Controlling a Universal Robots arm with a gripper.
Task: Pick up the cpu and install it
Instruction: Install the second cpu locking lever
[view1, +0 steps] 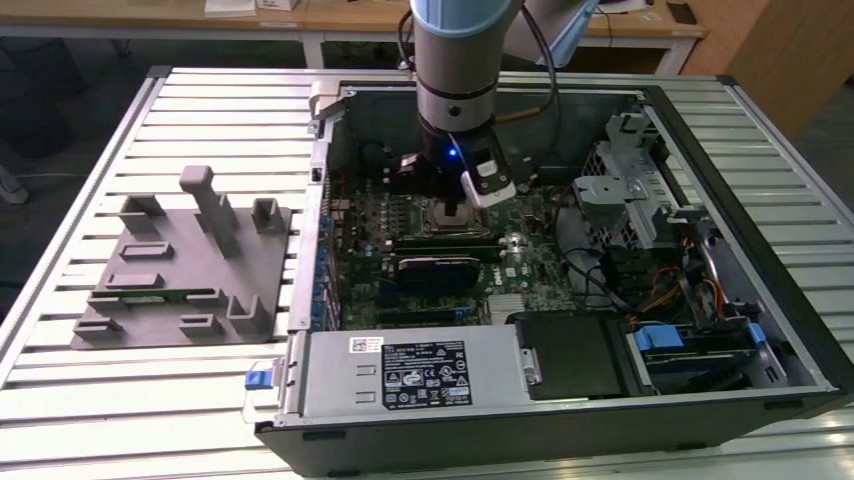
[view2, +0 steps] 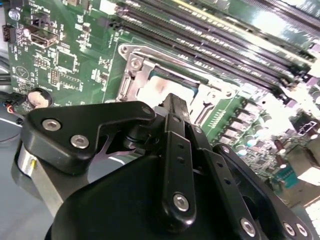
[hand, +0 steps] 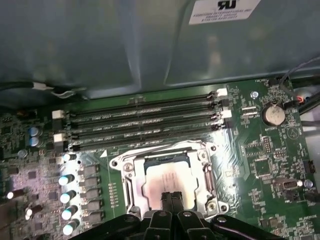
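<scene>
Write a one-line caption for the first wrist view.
Gripper poised directly over the cpu lying in the motherboard socket, beside the memory slots.

- A slatted metal tabletop (view1: 200, 390) spans the scene in the exterior view.
- Behind it stands a pale wooden desk (view1: 334, 22).
- The dark floor (view1: 54, 110) lies beside the tabletop's far corner.

hand (hand: 171, 199) fingers together over cpu (hand: 167, 181) | cpu in socket (hand: 167, 175)

The small flat square silvery-topped cpu (hand: 167, 181) (view2: 159, 92) lies level (metal face up) inside the metal-framed motherboard socket (hand: 125, 170), just beside the black memory slots (hand: 145, 122).
</scene>
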